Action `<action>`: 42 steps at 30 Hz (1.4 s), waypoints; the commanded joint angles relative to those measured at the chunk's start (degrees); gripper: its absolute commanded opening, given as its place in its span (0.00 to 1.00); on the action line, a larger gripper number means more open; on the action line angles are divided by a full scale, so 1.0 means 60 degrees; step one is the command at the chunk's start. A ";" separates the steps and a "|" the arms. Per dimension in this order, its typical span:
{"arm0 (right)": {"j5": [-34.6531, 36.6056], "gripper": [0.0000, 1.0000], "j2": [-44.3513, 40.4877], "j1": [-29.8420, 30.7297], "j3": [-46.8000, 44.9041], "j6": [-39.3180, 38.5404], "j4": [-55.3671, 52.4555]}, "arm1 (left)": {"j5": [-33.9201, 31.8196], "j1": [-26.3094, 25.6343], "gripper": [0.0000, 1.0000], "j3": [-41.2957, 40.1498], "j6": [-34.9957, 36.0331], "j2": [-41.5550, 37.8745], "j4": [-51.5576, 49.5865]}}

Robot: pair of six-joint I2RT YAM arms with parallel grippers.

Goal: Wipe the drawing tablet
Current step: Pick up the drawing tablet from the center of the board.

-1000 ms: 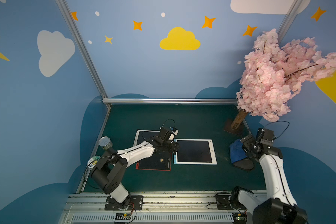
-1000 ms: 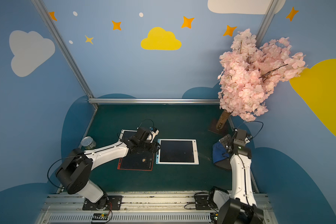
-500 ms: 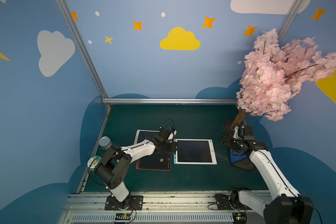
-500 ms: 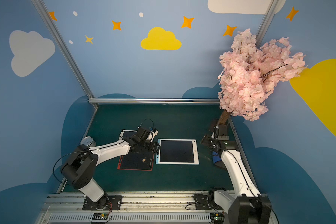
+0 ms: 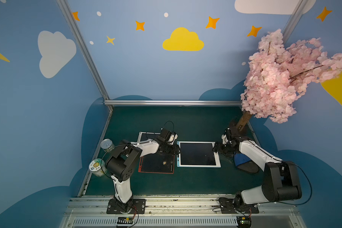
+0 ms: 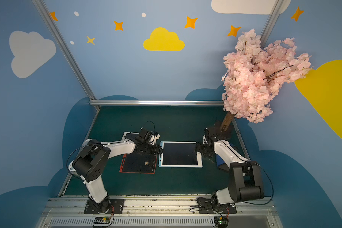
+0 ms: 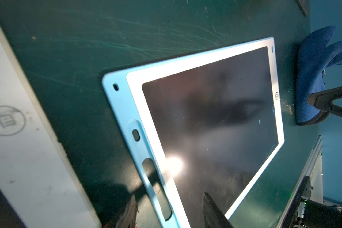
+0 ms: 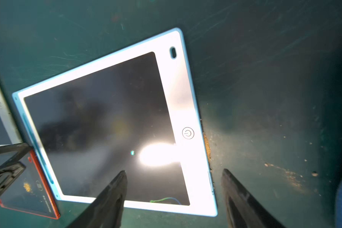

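Both arms are low at the drawing tablet (image 5: 196, 154), one on each short edge!
It's a flat slab with a glossy dark screen, white bezel and pale blue plastic rim. The left gripper (image 7: 169, 195) reaches in level, fingers apart astride its slotted blue edge. The right gripper (image 8: 173, 170) angles down, fingers spread wide over the opposite edge, near the power button. A soft blue cloth (image 5: 239, 158) is bunched just beyond that edge.

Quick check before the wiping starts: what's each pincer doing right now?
Left pincer: open, empty, over the blue edge of the tablet.
Right pincer: open, empty; cloth not held.
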 commanded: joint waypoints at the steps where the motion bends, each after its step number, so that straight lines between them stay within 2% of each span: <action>1: -0.0045 0.76 0.0632 -0.0066 0.0139 -0.0010 0.0273 | 0.0217 0.0040 0.54 0.0307 -0.0037 0.0290 -0.0195; 10: 0.0149 0.79 0.1485 -0.0272 -0.0008 0.0233 0.0769 | 0.0365 0.0008 0.54 0.0620 0.0018 0.0752 -0.0397; 13: -0.0298 0.78 0.1664 -0.0315 -0.0050 0.0239 0.1026 | 0.0295 -0.0005 0.54 0.0721 0.0057 0.0861 -0.0533; 23: -0.3402 0.72 0.2246 -0.0292 -0.0198 0.0092 0.2423 | 0.0479 -0.0066 0.54 0.1056 0.0096 0.1314 -0.0717; 31: -0.6298 0.65 0.2377 -0.0707 -0.0886 0.0943 0.4586 | 0.0387 -0.0066 0.54 0.1106 0.0171 0.1366 -0.0816; 42: -0.6838 0.62 0.0345 -0.0801 -0.1305 0.0848 0.4169 | 0.0339 -0.0040 0.54 0.1071 0.0188 0.1245 -0.0845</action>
